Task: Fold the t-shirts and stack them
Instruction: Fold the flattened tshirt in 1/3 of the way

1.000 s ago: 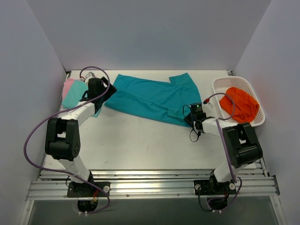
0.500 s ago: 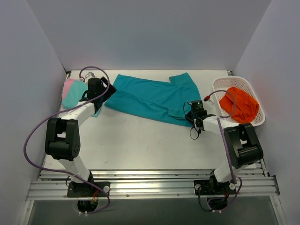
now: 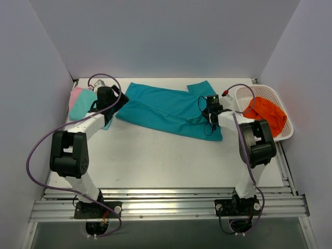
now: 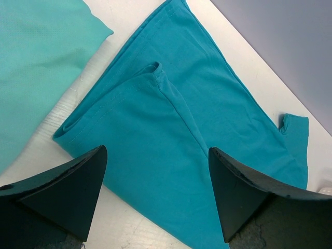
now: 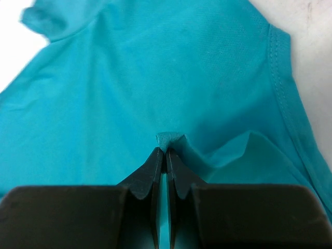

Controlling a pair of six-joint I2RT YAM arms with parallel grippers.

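The deep teal t-shirt lies spread across the middle of the table. My right gripper is shut on a pinched fold of it near its right end. The right wrist view shows the closed tips gripping a small peak of teal cloth. My left gripper is open over the shirt's left end. The left wrist view shows its jaws wide apart above the teal cloth. The aqua-mint t-shirt lies folded at the far left on the pink one. It also shows in the left wrist view.
A white lattice basket stands at the right edge of the table and holds an orange cloth. Grey walls close in the left, back and right sides. Bare table lies in front of the teal shirt.
My right gripper has moved away from me and slightly left, from the shirt's near right corner onto the shirt, with teal cloth in it. The left arm has not moved.
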